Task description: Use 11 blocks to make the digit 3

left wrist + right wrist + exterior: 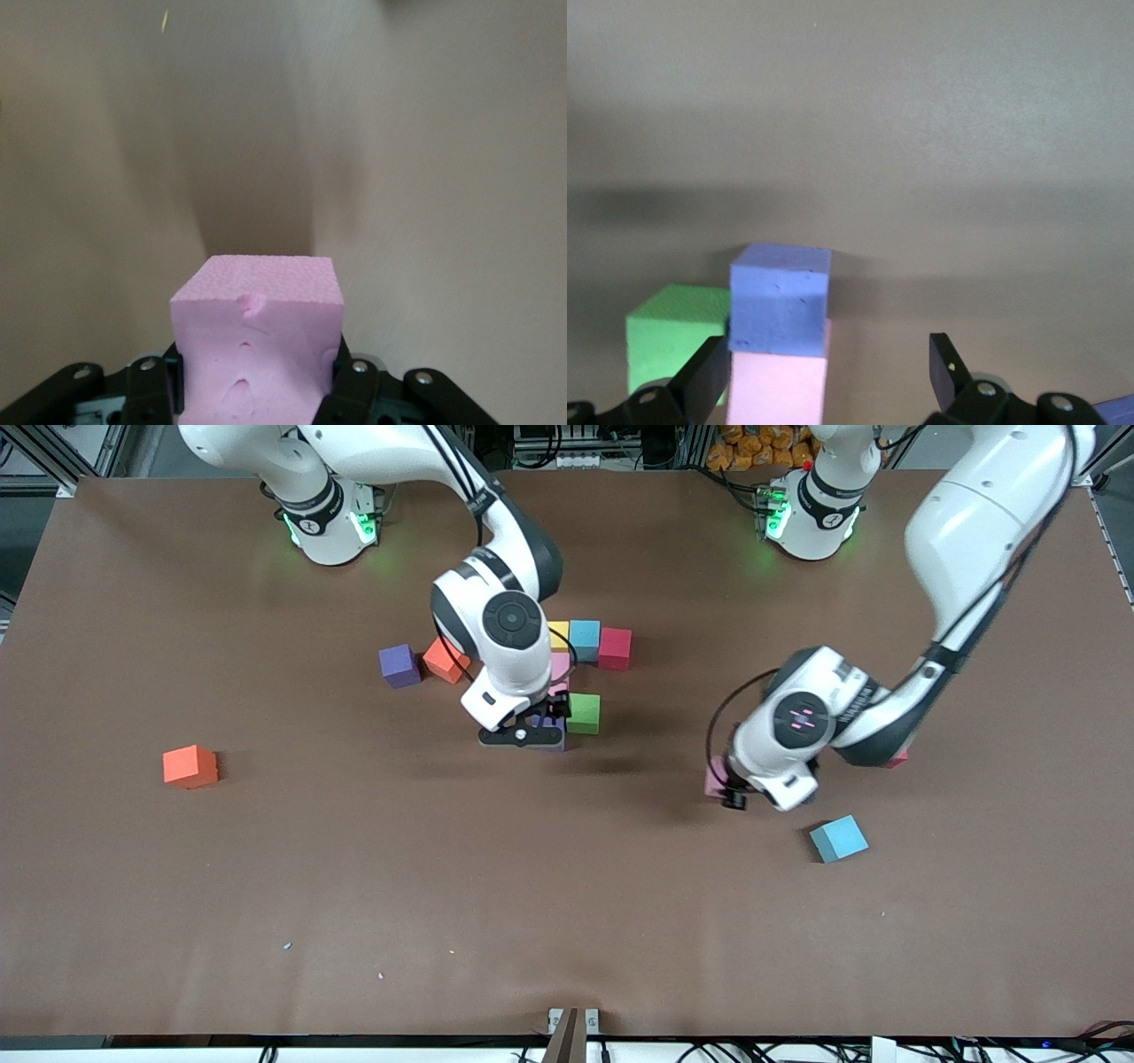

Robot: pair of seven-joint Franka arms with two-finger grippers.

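Note:
Mid-table is a cluster of blocks: yellow [558,635], light blue [584,639], red [615,647], pink [560,669] and green [583,713]. My right gripper [542,731] hangs low over the cluster's nearer end, open. In the right wrist view a purple block [780,301] adjoins a pink block [778,390], both just inside one finger [700,381], with the green block [673,341] beside them. My left gripper [728,784], toward the left arm's end, is shut on a pink block [257,336] low over the table.
Loose blocks lie around: purple [400,665] and orange [446,660] beside the cluster, an orange one [190,766] toward the right arm's end, a light blue one [839,838] near the left gripper. A red sliver [899,759] shows under the left arm.

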